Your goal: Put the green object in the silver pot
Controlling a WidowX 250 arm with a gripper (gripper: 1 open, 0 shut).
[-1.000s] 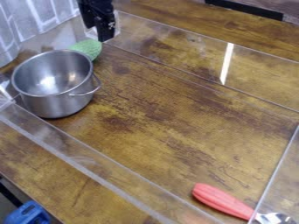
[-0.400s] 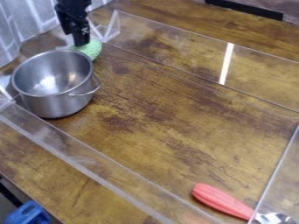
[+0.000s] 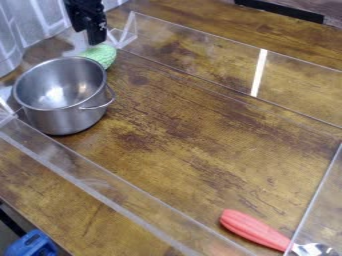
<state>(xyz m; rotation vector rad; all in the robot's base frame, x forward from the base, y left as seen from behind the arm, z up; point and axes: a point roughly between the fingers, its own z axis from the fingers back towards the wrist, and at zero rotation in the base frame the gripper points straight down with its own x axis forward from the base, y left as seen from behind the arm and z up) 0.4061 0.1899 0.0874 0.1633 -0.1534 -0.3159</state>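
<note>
The silver pot (image 3: pixel 58 94) stands at the left of the wooden table, round and shiny with small side handles, and looks empty. The green object (image 3: pixel 100 55) lies on the table just behind the pot's far right rim. My black gripper (image 3: pixel 95 37) hangs right above the green object, its fingertips close to or touching its top. The fingers are dark and close together, and I cannot make out whether they are open or shut. Part of the green object is hidden behind the gripper.
An elongated red-orange object (image 3: pixel 254 230) lies near the front right edge. A clear plastic wall (image 3: pixel 134 190) frames the work area along the front and sides. A tiled wall is at the far left.
The gripper has moved left from above the green object's right side to over its left part, then shifted slightly right and rose a little over it. The green object and pot have not moved.
</note>
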